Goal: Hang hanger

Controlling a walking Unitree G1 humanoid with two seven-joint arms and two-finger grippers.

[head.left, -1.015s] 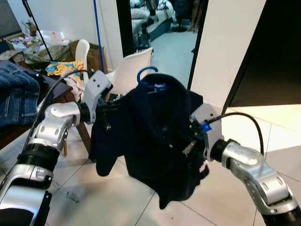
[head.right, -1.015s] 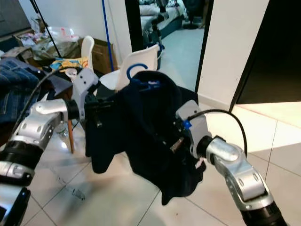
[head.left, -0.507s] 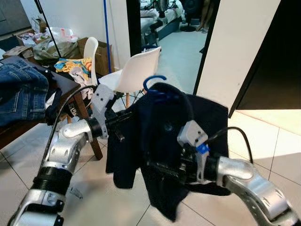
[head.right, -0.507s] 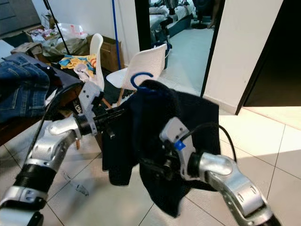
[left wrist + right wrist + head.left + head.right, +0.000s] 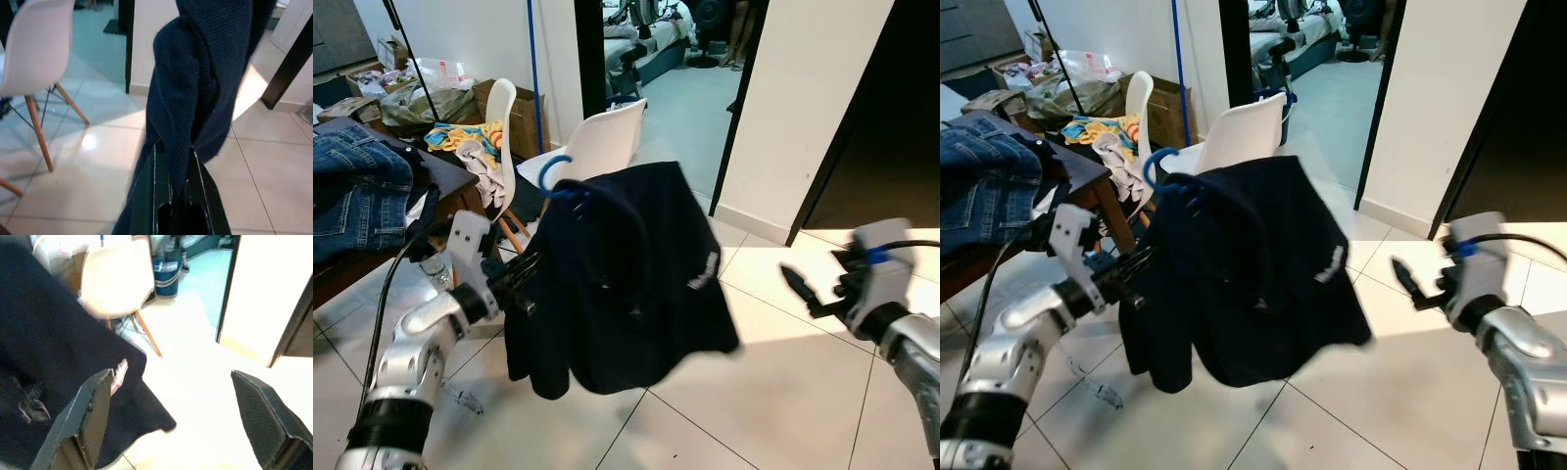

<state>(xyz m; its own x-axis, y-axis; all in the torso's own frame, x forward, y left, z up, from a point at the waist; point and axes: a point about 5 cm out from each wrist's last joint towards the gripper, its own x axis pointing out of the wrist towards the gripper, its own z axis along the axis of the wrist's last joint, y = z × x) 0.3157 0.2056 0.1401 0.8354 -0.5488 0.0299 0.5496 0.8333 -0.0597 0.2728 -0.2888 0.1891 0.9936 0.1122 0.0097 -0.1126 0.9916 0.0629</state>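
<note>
White tiled floor [image 5: 773,392], doorway at 12 o'clock. Jeans [image 5: 352,191] piled on dark table [image 5: 450,181] at 9 o'clock, partly cut off. Left gripper [image 5: 524,279] clamped on navy sweater [image 5: 626,284], fingertips buried in fabric. Sweater drapes over blue hanger [image 5: 555,181]; only its hook visible. White chair [image 5: 602,147] behind, partly hidden. Right gripper [image 5: 808,294] at 3 o'clock, fingers spread, holding nothing, well apart from sweater.
</note>
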